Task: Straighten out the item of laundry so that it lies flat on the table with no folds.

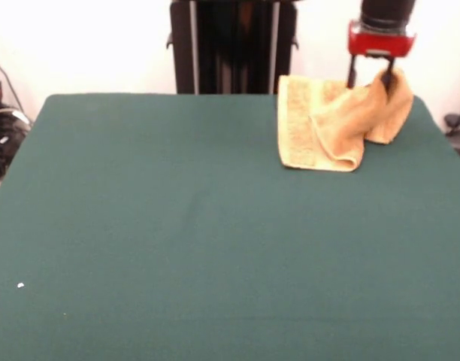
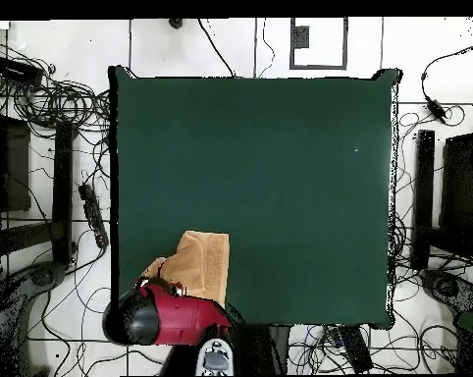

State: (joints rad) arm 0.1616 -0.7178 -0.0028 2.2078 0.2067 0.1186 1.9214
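Item: towel (image 1: 328, 124), golden tan, at the upper right of the front view near the table's far edge; at the lower left of the table in the overhead view (image 2: 199, 263). Condition: folded and bunched. One part lies flat at the left of the heap, with a woven band showing along it; the right part is lifted off the cloth and hangs in a drape.

Item: gripper (image 1: 386, 75), red and black, at the top right of the front view. Fingers opening at the raised part of the towel, letting it go above the table.

Item: table (image 1: 177, 248), dark green top, bare over most of its area.

Step in hand, as judged: letting go of the raised part of the towel.

Next move, as judged: move the open gripper up and away from the towel. The table edge just beside the towel leaves little room on that side.
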